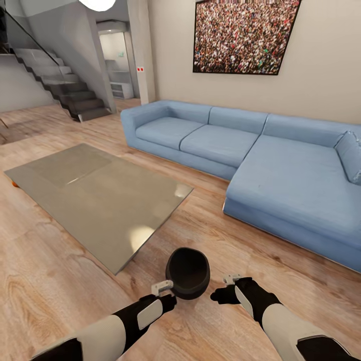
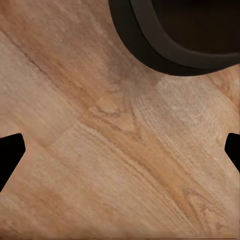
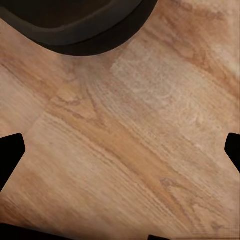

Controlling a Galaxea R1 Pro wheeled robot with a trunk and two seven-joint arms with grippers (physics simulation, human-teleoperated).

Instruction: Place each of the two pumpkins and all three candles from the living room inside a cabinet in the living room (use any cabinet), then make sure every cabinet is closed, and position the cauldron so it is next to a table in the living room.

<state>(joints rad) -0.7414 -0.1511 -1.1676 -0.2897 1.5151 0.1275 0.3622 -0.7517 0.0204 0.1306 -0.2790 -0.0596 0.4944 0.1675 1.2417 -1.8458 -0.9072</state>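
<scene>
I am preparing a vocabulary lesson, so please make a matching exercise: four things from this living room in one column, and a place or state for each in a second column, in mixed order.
Things:
1. cauldron
2. table
3. sofa
4. left gripper

Places or states:
A. blue, standing along the beige wall
B. open above the wooden floor, holding nothing
C. black, standing on the floor near the glass top's corner
D. low, with a glossy reflective top

Pairs: 1-C, 2-D, 3-A, 4-B
</scene>
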